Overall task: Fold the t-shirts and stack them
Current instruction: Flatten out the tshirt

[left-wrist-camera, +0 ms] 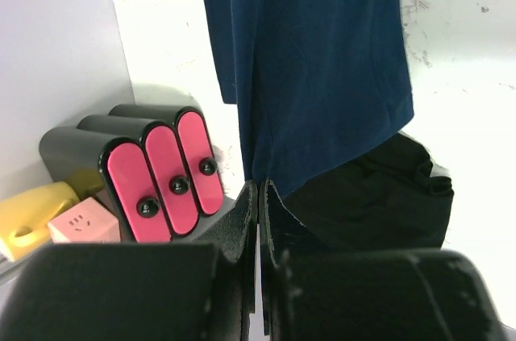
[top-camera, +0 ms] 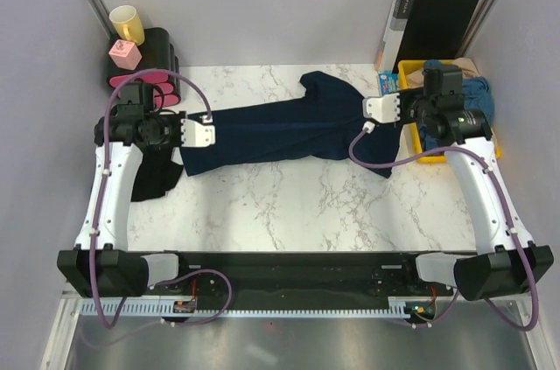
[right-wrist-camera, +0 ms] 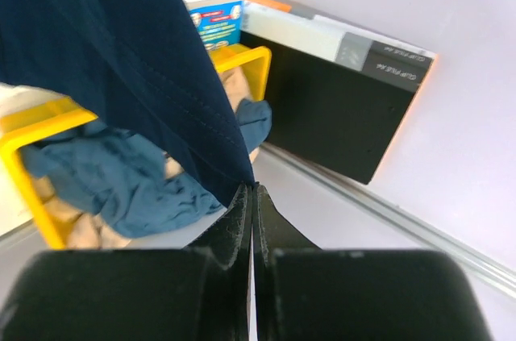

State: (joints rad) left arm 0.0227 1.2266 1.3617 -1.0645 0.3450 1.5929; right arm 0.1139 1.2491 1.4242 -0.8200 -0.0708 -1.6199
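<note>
Across the surface's far half | navy t-shirt (top-camera: 280, 129) lay stretched, unfolded; left gripper (top-camera: 208, 133) and right gripper (top-camera: 369, 109) each clenched on an end | black t-shirt (top-camera: 156, 178) lay folded at left edge | nothing stacked

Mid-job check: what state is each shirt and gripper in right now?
navy t-shirt: unfolded, stretched between both grippers.
left gripper: shut on one end of it.
right gripper: shut on the other end.
black t-shirt: folded at table's left edge.
blue t-shirt: crumpled in the yellow tray.
</note>
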